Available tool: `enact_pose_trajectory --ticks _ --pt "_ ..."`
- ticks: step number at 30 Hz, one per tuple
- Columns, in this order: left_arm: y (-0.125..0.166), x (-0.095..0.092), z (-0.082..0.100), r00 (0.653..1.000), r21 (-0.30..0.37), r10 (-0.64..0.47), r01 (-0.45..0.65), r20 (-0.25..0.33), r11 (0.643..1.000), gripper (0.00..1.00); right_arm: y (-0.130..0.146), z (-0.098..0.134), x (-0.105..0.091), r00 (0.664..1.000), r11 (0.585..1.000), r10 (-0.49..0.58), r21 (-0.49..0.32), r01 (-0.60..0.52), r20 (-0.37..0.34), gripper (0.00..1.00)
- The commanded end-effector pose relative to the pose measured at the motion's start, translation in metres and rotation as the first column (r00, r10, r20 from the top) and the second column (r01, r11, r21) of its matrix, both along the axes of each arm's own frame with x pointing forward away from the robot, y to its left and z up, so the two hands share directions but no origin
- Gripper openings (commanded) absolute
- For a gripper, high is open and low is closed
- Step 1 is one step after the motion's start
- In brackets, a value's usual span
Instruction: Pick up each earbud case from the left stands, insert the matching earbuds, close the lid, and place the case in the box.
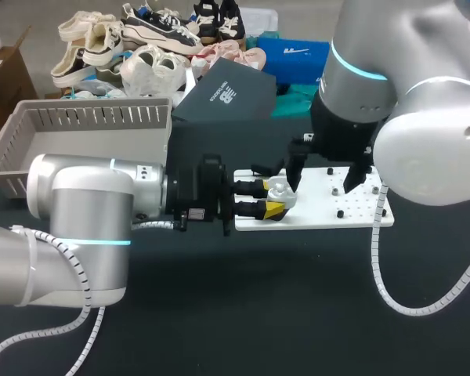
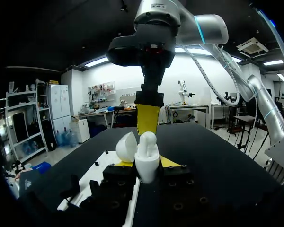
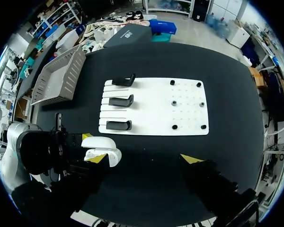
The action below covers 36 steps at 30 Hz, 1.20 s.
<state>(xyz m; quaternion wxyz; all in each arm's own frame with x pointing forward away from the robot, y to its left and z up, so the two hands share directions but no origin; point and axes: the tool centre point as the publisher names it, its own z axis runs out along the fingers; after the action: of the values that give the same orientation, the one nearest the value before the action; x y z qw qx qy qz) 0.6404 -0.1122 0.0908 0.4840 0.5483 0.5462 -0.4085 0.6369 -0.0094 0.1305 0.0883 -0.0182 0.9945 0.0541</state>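
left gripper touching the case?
Touching. Left wrist view: case sits between the left gripper and its two yellow tips, both pressed against its sides.

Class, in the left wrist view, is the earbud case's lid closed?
No, the case has its lid swung open beside the body.

- A black table (image 1: pixel 282 305) filled most of the head view, and its bare dark top took up much of the lower half of the frame.
- A white board (image 1: pixel 360 213) lay flat on the table, right of centre in the frame.
- In the right wrist view, that board carried three black stands (image 3: pixel 120 101) in a column along the end nearer the basket. Small black pegs (image 3: pixel 174 127) were dotted over its other end.
- A grey slatted basket (image 1: pixel 86 117) sat on the table in the upper left of the frame, well apart from the board.
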Motion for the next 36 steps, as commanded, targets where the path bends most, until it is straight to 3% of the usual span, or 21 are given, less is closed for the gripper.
enact_pose_trajectory --ticks 1,36 --pt "-0.001 -0.001 -0.001 1.0 -0.002 0.005 -0.005 0.003 1.0 0.0 0.002 -0.001 0.002 1.0 1.0 -0.001 -0.002 0.001 -0.005 0.94" --pt "-0.001 -0.001 -0.001 1.0 -0.002 0.005 -0.005 0.003 1.0 0.0 0.016 0.004 -0.003 0.999 0.999 0.039 0.008 -0.039 0.003 0.94"
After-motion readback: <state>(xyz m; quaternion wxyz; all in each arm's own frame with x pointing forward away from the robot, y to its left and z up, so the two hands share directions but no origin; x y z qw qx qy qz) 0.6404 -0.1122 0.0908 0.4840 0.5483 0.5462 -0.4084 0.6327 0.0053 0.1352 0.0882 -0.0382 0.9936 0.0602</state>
